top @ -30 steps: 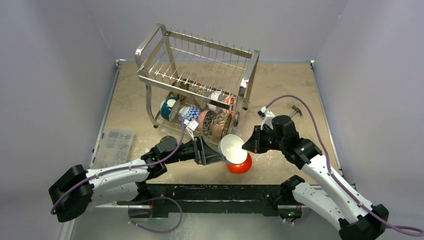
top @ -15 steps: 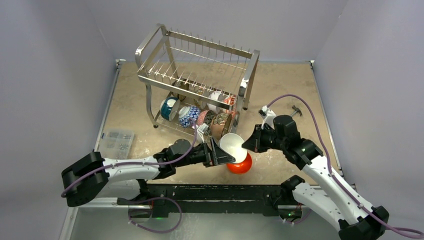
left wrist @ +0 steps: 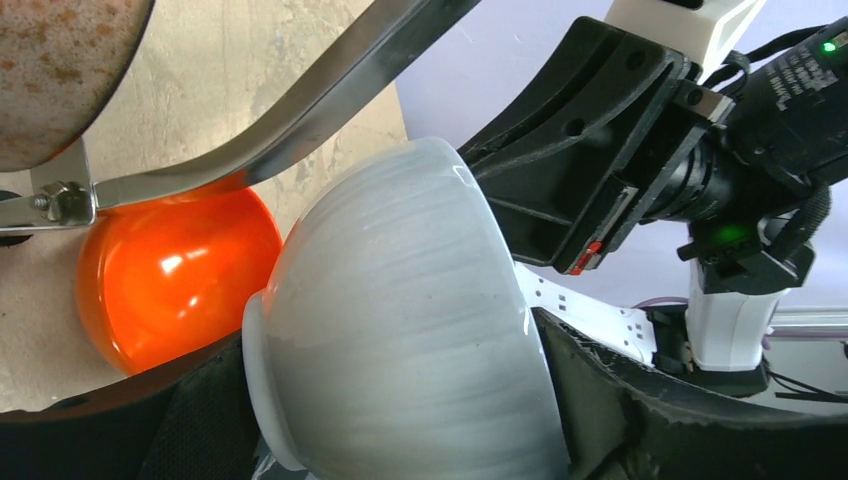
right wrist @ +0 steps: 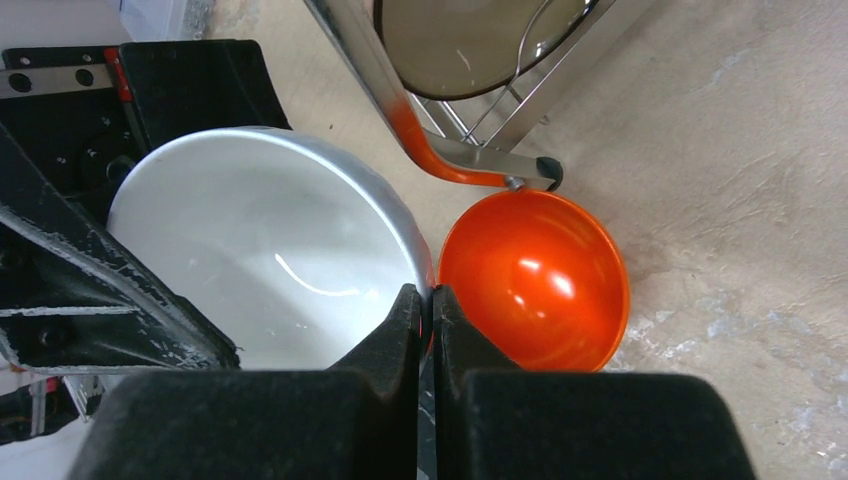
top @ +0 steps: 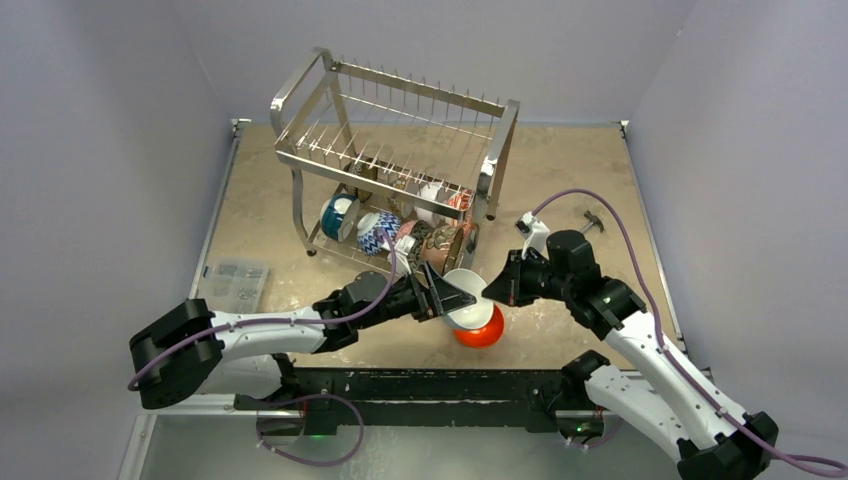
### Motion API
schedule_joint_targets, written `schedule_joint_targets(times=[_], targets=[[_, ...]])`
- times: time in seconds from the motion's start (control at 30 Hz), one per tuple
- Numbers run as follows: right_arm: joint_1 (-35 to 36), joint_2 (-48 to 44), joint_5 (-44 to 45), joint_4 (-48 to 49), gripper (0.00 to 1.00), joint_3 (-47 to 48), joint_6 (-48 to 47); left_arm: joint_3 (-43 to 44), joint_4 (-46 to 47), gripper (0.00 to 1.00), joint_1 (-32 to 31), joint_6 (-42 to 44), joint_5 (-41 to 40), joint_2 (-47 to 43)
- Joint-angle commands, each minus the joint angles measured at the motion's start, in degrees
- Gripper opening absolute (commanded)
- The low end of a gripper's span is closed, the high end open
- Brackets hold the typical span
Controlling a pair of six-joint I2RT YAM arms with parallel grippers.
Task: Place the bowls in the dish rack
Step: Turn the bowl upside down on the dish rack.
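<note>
**White bowl held between two grippers, beside the rack**

The white bowl [top: 463, 297] hangs tilted off the table. It is just beside the dish rack's [top: 500, 150] near right leg and an orange bowl [right wrist: 535, 280] that lies on the surface. The right gripper [right wrist: 425, 300] is pinched tight on its rim. The left gripper [top: 448, 297] stands wide around the bowl's body — whether its fingers press on it I cannot tell.

The glazed ceramic looks stiff and slick, and likely to chip against steel tube. A hold across the rounded body near the foot seems safer than the thin rim alone.

The table [top: 570, 180] is a mottled tan sheet, hard and flat, boxed in by pale walls. Room is tight — other bowls [top: 400, 235] crowd the rack's lower tier.
</note>
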Motion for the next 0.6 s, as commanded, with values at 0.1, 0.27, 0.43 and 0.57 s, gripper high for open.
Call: schedule_joint_targets(times=[0.1, 0.27, 0.43, 0.57], targets=[[0.0, -0.6, -1.4, 4.3, 0.0, 3.8, -0.3, 4.2, 1.1, 0.82, 0.0, -1.5, 3.2, 2.4], [0.1, -0.4, -1.0, 4.2, 0.0, 4.2, -0.6, 5.1, -4.7, 0.91, 0.0, -0.8, 3.9, 1.3], [0.0, -0.1, -1.7, 4.8, 0.0, 3.7, -0.4, 6.2, -3.1, 0.91, 0.0, -0.6, 5.9, 2.7], [0.0, 0.0, -2.1, 4.7, 0.0, 3.8, -0.5, 6.4, -2.1, 0.83, 0.0, -0.6, 6.0, 3.3]])
